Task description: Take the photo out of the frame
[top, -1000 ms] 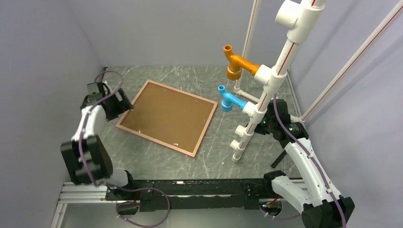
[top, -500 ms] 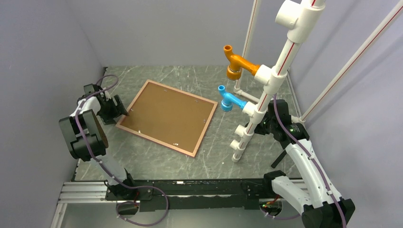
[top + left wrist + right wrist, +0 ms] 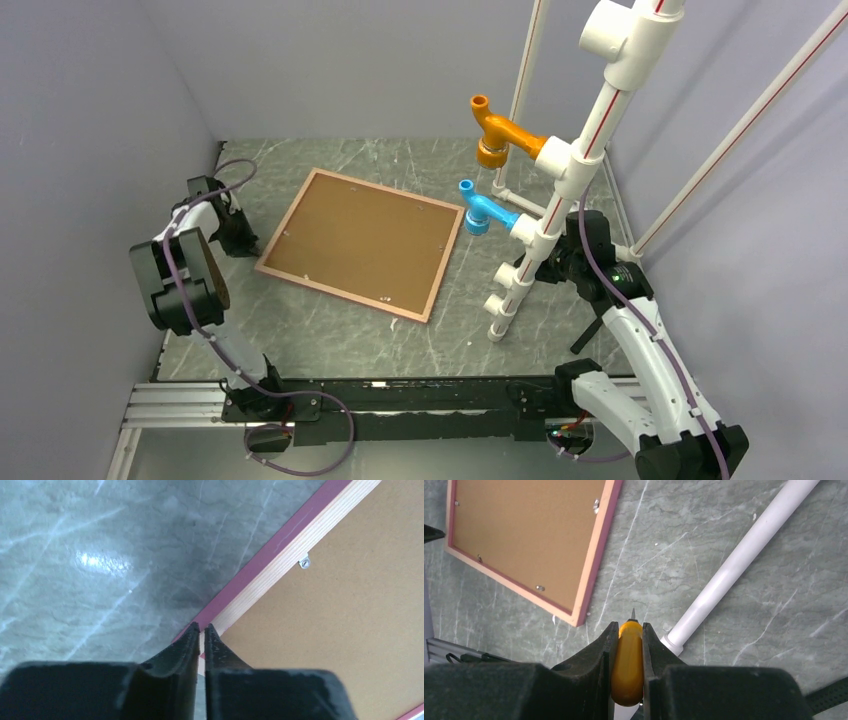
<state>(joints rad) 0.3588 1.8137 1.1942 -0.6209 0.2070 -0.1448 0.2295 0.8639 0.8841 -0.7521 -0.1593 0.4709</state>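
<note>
Right wrist: frame [image 3: 594, 560] (back upward) apart, up-left of orange-handled tool [image 3: 627, 662].

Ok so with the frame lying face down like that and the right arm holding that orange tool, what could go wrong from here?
1. The left gripper, shut, sits at the very edge of the frame; a push may just slide it across the smooth table.
2. The right gripper holds the orange-handled tool close beside the white pipe; swinging toward the frame could knock it.
3. Metal tabs pin the backing board; the tool's point could gouge it.
</note>
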